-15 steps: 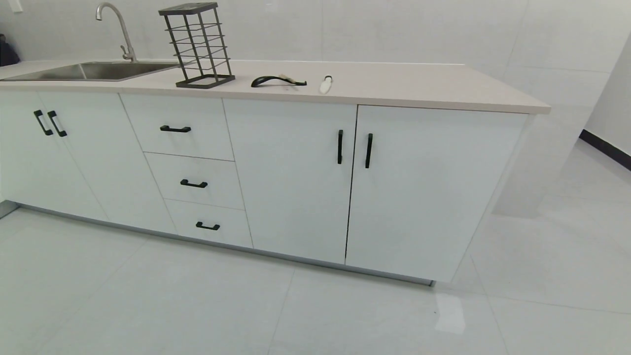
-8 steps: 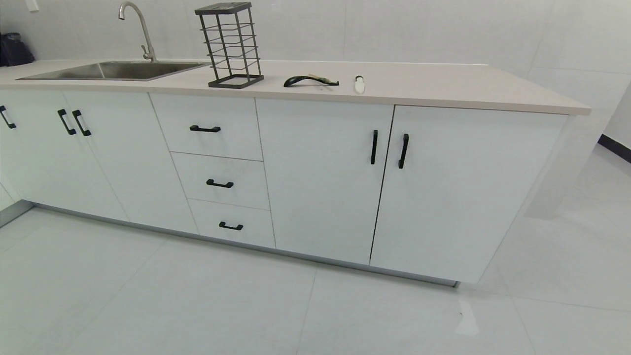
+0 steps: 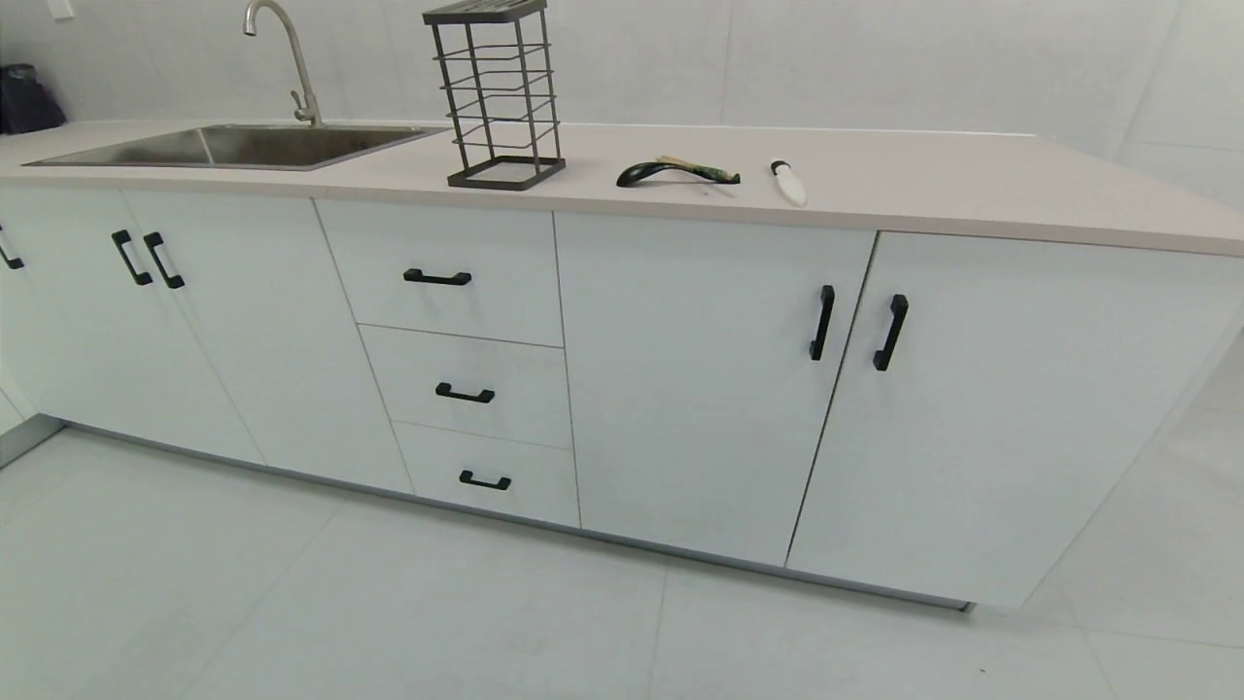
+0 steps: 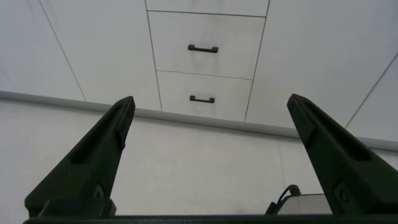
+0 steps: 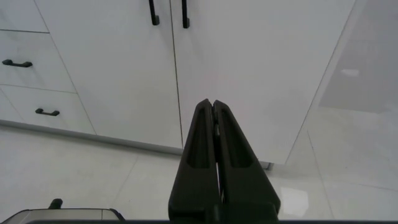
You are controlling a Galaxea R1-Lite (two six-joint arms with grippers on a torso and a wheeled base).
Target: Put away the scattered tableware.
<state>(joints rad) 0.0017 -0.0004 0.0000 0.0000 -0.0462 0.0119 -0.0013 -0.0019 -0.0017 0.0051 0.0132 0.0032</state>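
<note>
Left gripper point(image 4: 211, 102) hangs low with its jaws spread wide and nothing between them. The right gripper point(image 5: 213, 106) is pressed shut and empty. Both face the cabinet fronts. On the countertop point(image 3: 972, 190), a black spoon point(image 3: 666, 173) lies at 3 o'clock from the wire rack point(image 3: 501, 97), touching a pale slim piece, perhaps chopsticks point(image 3: 695, 167). A white utensil point(image 3: 789, 185) lies farther along at 3 o'clock. This looks like the approach step. The next move calls for closing on the counter and raising an arm to reach the spoon.
</note>
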